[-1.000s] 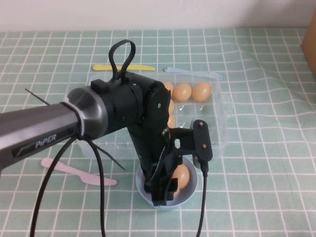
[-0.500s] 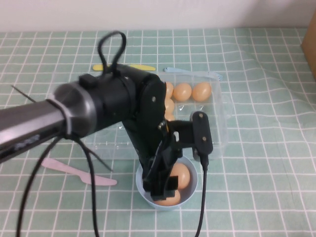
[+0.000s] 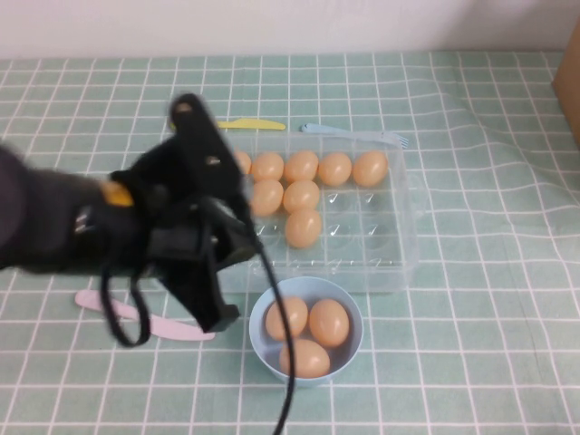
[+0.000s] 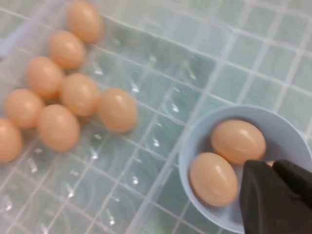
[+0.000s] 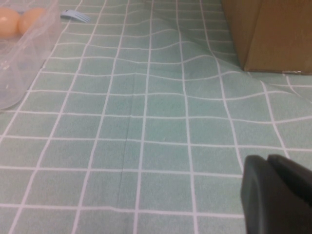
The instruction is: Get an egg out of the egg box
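The left gripper (image 3: 213,308) hangs above the tabletop (image 3: 471,362) just to the left of the light-blue bowl (image 3: 349,349), over the pink plastic knife (image 3: 136,313); the arm is blurred, and its fingers are shut. Three eggs lie in the bowl, the egg (image 3: 286,317) on its left side touching its neighbours. The bowl sits just in front of the egg box's (image 3: 403,227) near edge. Inside the box, eggs crowd the far and middle cells, while the near row is bare dimples but for one egg. A yellow utensil (image 3: 249,124) and a blue fork (image 3: 353,133) lie along the box's far edge. The right gripper (image 5: 275,195) rests low over bare checked cloth right of the box, near a cardboard box (image 5: 268,34); its fingers are shut too.
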Controlling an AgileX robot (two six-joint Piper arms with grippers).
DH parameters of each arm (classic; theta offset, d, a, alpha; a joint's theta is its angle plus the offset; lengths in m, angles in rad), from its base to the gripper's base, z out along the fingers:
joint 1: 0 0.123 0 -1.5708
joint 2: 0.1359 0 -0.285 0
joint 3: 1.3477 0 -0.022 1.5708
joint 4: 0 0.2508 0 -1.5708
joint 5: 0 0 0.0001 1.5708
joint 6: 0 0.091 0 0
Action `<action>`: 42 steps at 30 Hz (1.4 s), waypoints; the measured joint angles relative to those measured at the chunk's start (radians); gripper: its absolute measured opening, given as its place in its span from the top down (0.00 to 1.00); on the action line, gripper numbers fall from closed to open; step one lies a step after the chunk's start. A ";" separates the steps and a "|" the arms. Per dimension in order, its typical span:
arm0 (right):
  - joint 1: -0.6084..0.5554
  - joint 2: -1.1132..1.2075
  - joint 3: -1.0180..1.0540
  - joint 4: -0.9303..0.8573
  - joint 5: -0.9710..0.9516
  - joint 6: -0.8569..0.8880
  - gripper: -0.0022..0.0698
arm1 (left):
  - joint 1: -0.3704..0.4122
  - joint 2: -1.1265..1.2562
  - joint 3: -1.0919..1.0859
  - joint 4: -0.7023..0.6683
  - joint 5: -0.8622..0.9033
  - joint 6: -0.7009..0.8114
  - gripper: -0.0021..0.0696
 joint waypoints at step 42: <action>0.000 0.000 0.000 0.000 0.002 0.000 0.99 | 0.141 -0.869 0.890 -0.008 -1.027 -0.280 0.97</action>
